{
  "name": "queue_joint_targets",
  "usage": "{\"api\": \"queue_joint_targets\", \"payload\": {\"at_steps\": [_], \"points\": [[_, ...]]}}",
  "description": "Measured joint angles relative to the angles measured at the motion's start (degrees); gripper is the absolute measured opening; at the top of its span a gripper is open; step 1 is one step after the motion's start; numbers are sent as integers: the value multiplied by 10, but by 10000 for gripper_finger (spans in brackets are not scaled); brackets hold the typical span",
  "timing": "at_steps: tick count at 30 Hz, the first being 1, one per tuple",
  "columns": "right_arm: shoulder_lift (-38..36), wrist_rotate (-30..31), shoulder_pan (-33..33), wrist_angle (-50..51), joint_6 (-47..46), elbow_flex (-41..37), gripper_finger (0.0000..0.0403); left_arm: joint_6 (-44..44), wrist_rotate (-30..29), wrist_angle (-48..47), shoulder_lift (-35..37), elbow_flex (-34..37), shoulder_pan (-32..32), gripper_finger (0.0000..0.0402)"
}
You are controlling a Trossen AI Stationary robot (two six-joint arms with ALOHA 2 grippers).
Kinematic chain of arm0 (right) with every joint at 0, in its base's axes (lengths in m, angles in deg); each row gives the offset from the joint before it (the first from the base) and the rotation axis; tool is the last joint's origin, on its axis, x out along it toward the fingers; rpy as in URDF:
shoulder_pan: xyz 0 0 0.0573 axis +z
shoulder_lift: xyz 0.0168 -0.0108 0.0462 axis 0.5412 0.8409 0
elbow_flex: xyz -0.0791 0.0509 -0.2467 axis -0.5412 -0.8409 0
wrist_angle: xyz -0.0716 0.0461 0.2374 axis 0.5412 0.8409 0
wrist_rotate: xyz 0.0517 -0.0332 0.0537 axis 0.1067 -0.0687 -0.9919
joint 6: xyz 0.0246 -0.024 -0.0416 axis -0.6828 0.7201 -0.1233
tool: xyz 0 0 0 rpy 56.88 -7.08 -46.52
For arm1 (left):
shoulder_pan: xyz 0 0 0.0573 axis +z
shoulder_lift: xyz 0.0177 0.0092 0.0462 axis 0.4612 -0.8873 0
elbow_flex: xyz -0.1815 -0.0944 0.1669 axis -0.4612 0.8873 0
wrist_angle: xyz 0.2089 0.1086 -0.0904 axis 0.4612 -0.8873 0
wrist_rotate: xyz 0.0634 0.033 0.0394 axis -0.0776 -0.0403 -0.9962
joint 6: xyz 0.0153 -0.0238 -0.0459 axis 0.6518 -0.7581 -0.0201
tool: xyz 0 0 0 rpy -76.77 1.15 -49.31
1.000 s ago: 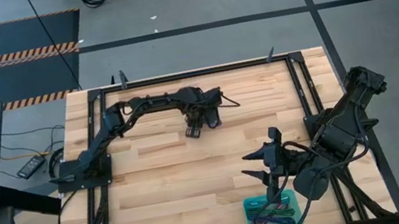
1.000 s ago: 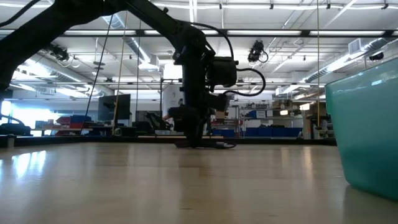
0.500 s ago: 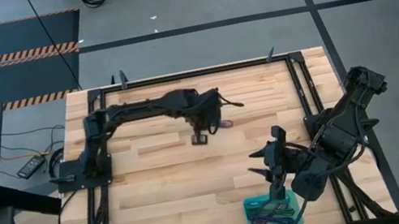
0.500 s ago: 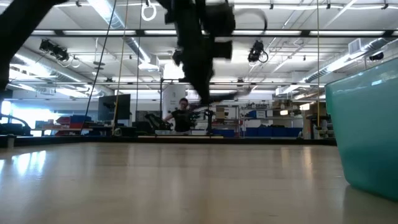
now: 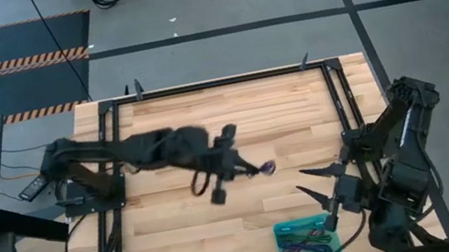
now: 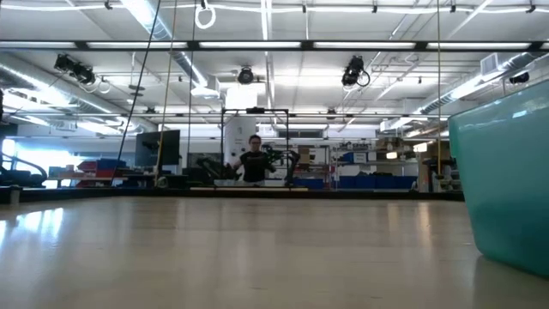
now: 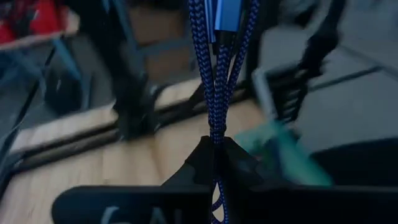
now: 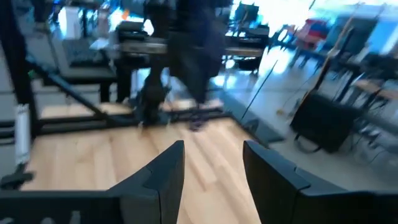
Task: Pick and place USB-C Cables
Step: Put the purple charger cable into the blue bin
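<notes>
The blue-violet cable (image 7: pixel 216 68) is a braided bundle with a woven sheath, its strands drawn together and pinched between the closed fingers of the left tool (image 7: pixel 214 152). In the high view the same cable (image 5: pixel 266 169) shows as a small purple loop at the tip of the left tool (image 5: pixel 250 168), above the middle of the table (image 5: pixel 179 236) and clear of the boards. The left arm (image 5: pixel 136 151) reaches out from its base at the table's left edge, stretched high above the wood.

Toward the near right corner sits the teal tray (image 5: pixel 305 239), a flat rectangular bin holding a tangle of other coiled cables (image 5: pixel 302 242) in green, purple and maroon. In the low view its glossy wall (image 6: pixel 506 180) fills the right edge. The right tool (image 5: pixel 321 192) hangs just beside the tray, on its far side, with its dark fingers (image 8: pixel 165 174) spread apart and nothing between them.

The table is pale butcher-block wood in long strips, bordered by a black metal frame (image 5: pixel 217 84). Around it lie grey concrete floor and a dark mat with hazard stripes (image 5: pixel 5 64). Beyond the table the low view shows a workshop with ceiling strip lights, blue bins and a person (image 6: pixel 252 161) standing far back.
</notes>
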Motion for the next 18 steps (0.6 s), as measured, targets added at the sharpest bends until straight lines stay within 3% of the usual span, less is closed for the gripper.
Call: {"api": "queue_joint_targets", "payload": {"at_steps": [4, 10, 14, 18], "points": [[0, 22, -4, -61, 45, -20, 169, -18, -8, 99, 14, 49, -36, 16], [0, -57, -40, -281, 241, -65, 171, -30, -18, 199, 4, 87, -63, 16], [0, -101, -54, -431, 360, -93, 169, -34, -27, 197, -3, 89, -71, 16], [0, -105, -56, -493, 417, -99, 169, -48, -32, 188, -7, 89, -73, 17]]}}
